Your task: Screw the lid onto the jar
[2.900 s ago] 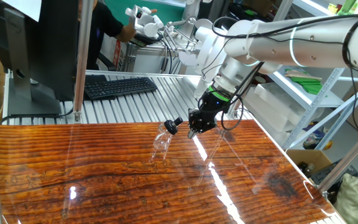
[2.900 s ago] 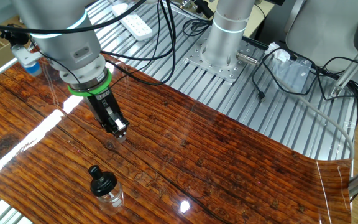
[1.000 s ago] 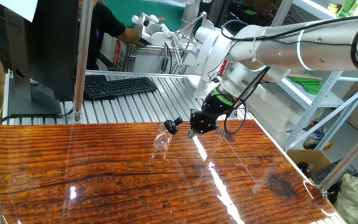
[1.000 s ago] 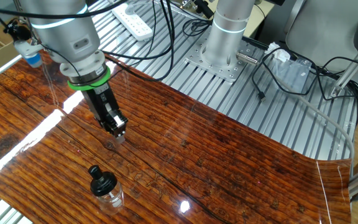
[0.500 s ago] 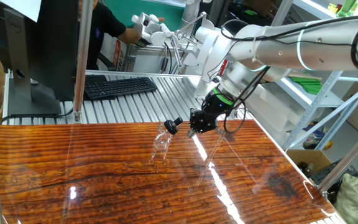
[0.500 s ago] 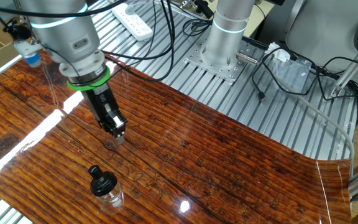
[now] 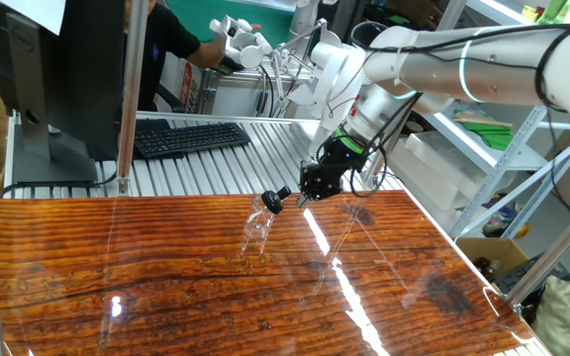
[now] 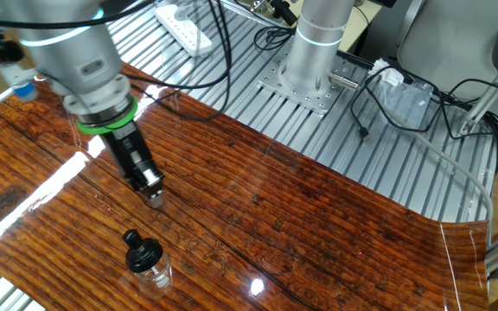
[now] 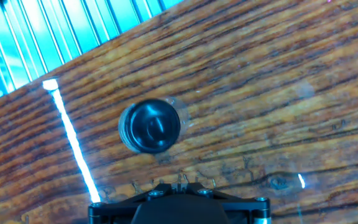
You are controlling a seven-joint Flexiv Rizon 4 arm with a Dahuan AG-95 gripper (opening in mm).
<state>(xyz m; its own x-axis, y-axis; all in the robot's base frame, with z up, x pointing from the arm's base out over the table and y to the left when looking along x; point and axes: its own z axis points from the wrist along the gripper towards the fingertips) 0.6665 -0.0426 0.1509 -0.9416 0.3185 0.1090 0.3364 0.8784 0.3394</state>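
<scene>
Spanning most of each fixed view, the glossy wooden table carries the upright clear jar near its middle. Above and beside it hangs the gripper, apart from the jar; whether its fingers are parted cannot be told. Smallest, the black lid sits on the jar's neck.

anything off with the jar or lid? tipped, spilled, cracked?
Nothing stands out. The jar stands upright on the wooden table, and the lid already sits on its neck, seemingly level. No spill or visible crack. The gripper hangs above the table beside the jar, touching neither. Whether the lid is threaded tight can't be told.
</scene>
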